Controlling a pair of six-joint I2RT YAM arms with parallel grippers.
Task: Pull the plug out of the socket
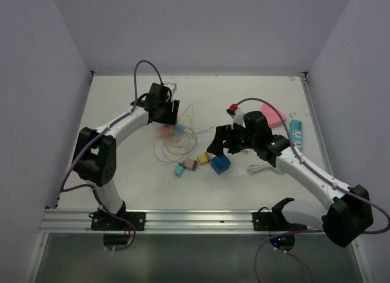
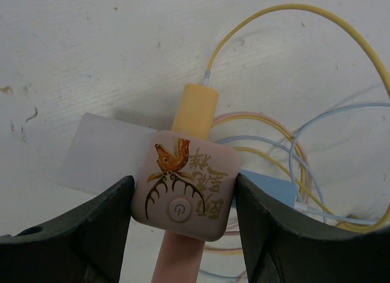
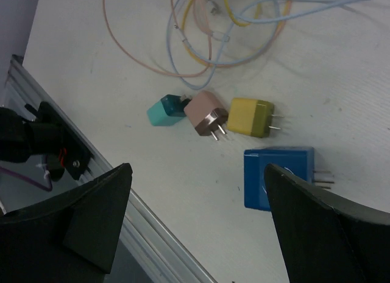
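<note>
A pink square socket block (image 2: 187, 184) with a deer picture and a power button sits between the fingers of my left gripper (image 2: 183, 204). Both jaws press its sides. A yellow plug (image 2: 196, 108) with a yellow cable is pushed into its far side, and a pink plug (image 2: 177, 258) into its near side. In the top view the left gripper (image 1: 166, 120) is at the back left over the block (image 1: 165, 130). My right gripper (image 3: 196, 173) is open and empty above a blue cube adapter (image 3: 277, 176).
Loose teal (image 3: 166, 108), brown (image 3: 206, 112) and yellow (image 3: 250, 117) adapters lie by the blue cube. Thin coloured cables (image 1: 173, 146) loop mid-table. A pink power strip (image 1: 272, 114) and a teal one (image 1: 297, 132) lie at the right. A metal rail (image 1: 195, 219) runs along the front edge.
</note>
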